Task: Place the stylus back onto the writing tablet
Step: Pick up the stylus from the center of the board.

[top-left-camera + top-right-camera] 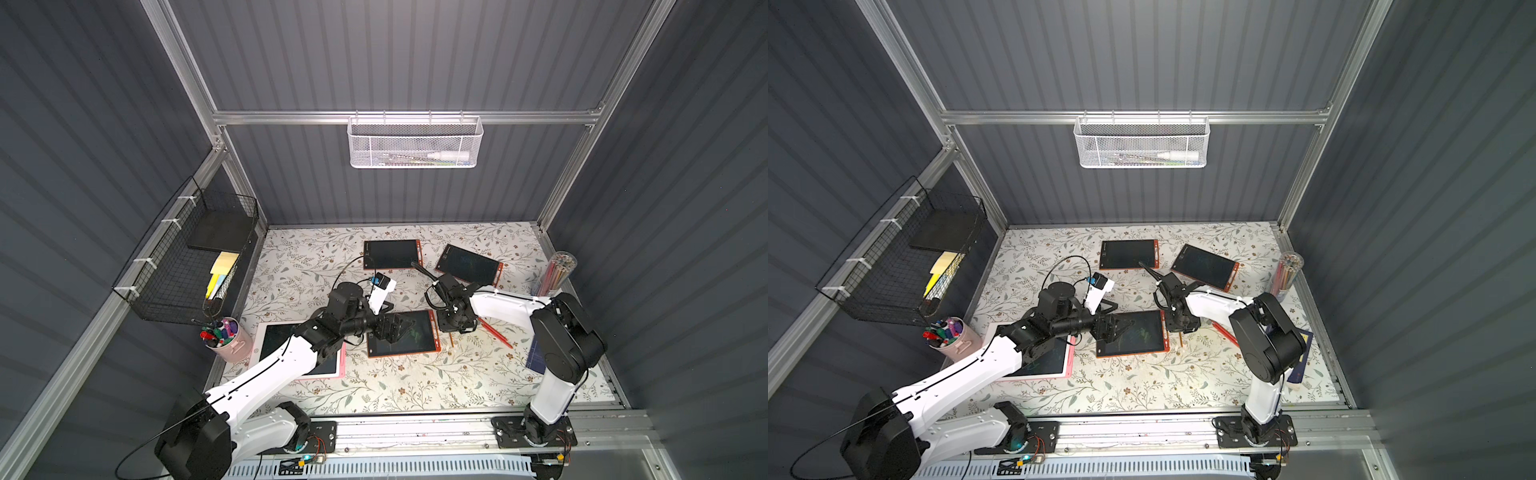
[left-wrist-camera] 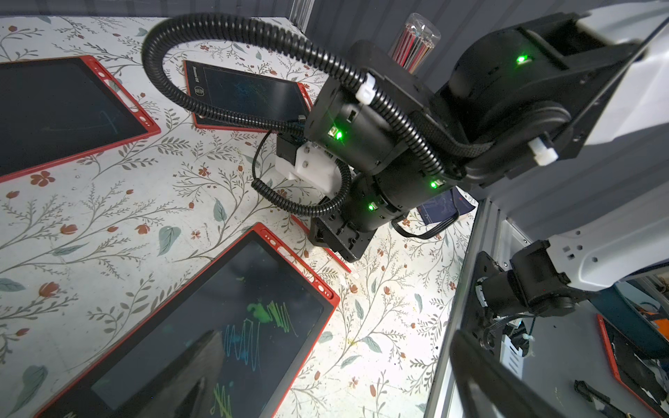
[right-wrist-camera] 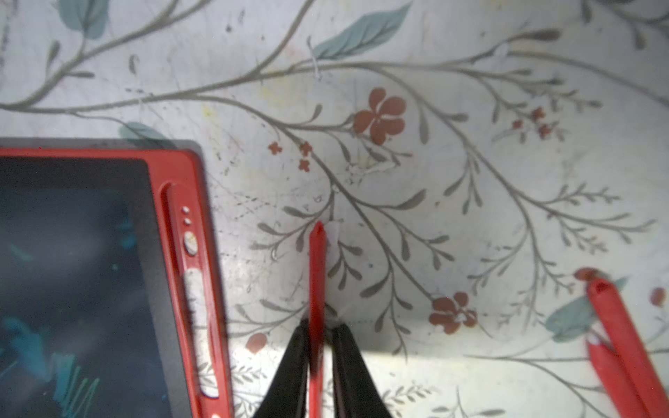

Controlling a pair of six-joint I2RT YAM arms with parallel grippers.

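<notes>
A bench [image 1: 415, 386] covered in pale floral print sits inside grey panelled walls [image 1: 395, 62]. In both top views we see a red-framed writing tablet [image 1: 419, 340] [image 1: 1142, 338] with a dark, scribbled screen lying flat near the middle. The left pincer [image 1: 397, 330] hangs over it, its fingers spread wide and nothing between them. The right pincer [image 1: 452, 332] points down just beside the tablet's edge, and a thin red plastic stylus [image 1: 451, 340] sticks out beneath it.

In the left wrist view we look across the tablet [image 2: 217, 325] at the right arm [image 2: 506, 108].

In the right wrist view the stylus [image 3: 316, 275] is pinched between the nearly closed black fingers [image 3: 347, 362]. Its tip points along the bench, near the tablet's frame [image 3: 173, 170] but apart from it. Two more red styluses [image 3: 622, 343] lie off to the side.
</notes>
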